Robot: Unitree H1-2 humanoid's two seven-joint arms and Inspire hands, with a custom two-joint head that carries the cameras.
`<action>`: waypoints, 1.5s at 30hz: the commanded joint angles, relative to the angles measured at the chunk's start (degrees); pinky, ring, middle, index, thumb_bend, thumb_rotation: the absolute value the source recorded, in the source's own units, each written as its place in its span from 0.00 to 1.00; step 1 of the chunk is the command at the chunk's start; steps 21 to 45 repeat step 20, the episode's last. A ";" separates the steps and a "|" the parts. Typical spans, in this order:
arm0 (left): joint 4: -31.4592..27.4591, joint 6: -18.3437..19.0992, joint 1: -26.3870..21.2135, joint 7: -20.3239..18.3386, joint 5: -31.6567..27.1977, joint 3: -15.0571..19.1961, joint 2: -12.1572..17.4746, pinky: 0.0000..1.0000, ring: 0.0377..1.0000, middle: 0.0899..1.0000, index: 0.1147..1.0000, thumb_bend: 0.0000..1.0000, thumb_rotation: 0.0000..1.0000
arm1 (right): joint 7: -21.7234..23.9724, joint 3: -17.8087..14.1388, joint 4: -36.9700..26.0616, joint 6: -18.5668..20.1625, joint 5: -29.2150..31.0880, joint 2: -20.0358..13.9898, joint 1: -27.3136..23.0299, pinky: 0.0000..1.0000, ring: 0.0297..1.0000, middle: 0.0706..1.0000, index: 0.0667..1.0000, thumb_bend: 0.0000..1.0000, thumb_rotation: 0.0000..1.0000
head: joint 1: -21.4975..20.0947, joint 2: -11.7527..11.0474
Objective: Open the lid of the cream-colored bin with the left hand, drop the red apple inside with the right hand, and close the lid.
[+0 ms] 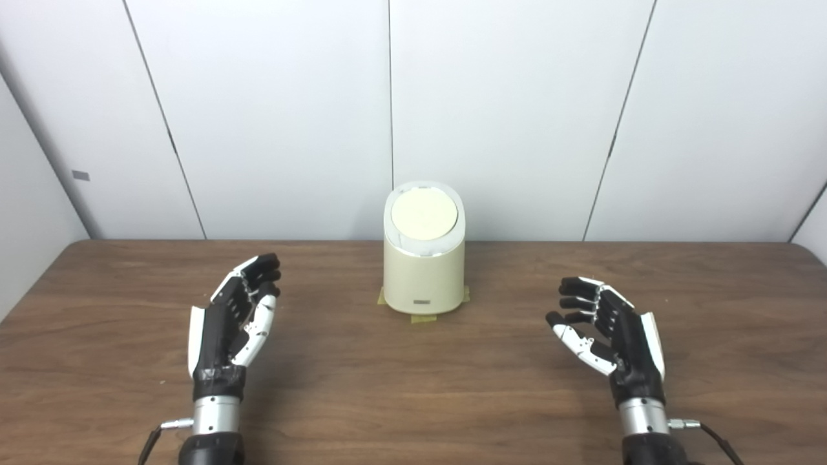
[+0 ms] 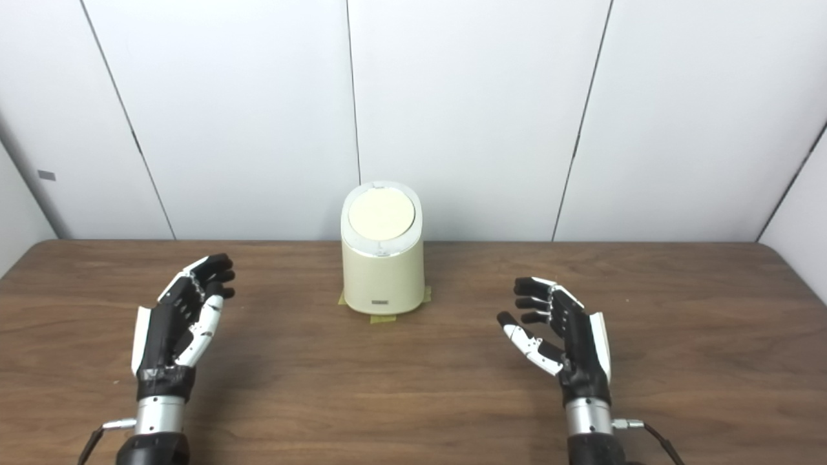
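Observation:
A cream-colored bin (image 1: 423, 274) stands upright at the middle back of the wooden table (image 1: 413, 400), on bits of yellow tape. Its round lid (image 1: 424, 216) lies flat and shut on top. My left hand (image 1: 236, 320) hovers over the table to the bin's left, fingers half curled and holding nothing. To the bin's right, my right hand (image 1: 607, 332) is likewise partly open and empty, palm turned inward. Both hands are well apart from the bin. No red apple shows in either view.
White wall panels (image 1: 504, 97) rise right behind the table's far edge. Thin cables (image 1: 711, 436) run from both wrists near the bottom edge.

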 commanded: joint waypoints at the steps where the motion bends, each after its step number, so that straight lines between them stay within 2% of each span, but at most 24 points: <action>1: 1.18 -3.61 0.15 -1.37 -0.03 0.31 0.08 0.70 0.75 0.75 0.72 0.26 0.41 | -1.01 -0.47 -0.22 -4.94 0.58 0.30 -2.29 0.56 0.62 0.63 0.60 0.26 0.15 | 0.22 0.06; 6: 1.17 -3.65 0.60 -2.21 0.59 0.62 -0.49 0.70 0.76 0.75 0.71 0.27 0.45 | -1.35 -1.06 0.07 -5.17 1.76 0.85 -2.15 0.57 0.62 0.62 0.60 0.26 0.21 | 0.34 0.23; 13: 1.74 -3.47 1.15 -1.11 5.69 -0.03 -0.65 0.67 0.74 0.74 0.71 0.24 0.45 | -1.33 -0.92 0.94 -4.43 1.94 0.91 -1.68 0.56 0.62 0.62 0.60 0.28 0.18 | 0.25 0.90; 18: 1.78 -3.09 1.20 -1.59 6.20 -0.37 -0.91 0.66 0.74 0.74 0.71 0.22 0.44 | -1.63 -0.51 3.80 -6.79 0.51 -0.17 -2.42 0.54 0.61 0.61 0.60 0.27 0.20 | 0.59 1.06; 45: 1.68 -2.81 1.18 -1.48 6.74 -0.42 -0.93 0.66 0.74 0.74 0.71 0.23 0.45 | -1.73 -0.55 3.77 -6.14 0.29 -0.19 -2.53 0.54 0.61 0.62 0.60 0.27 0.21 | 0.59 1.08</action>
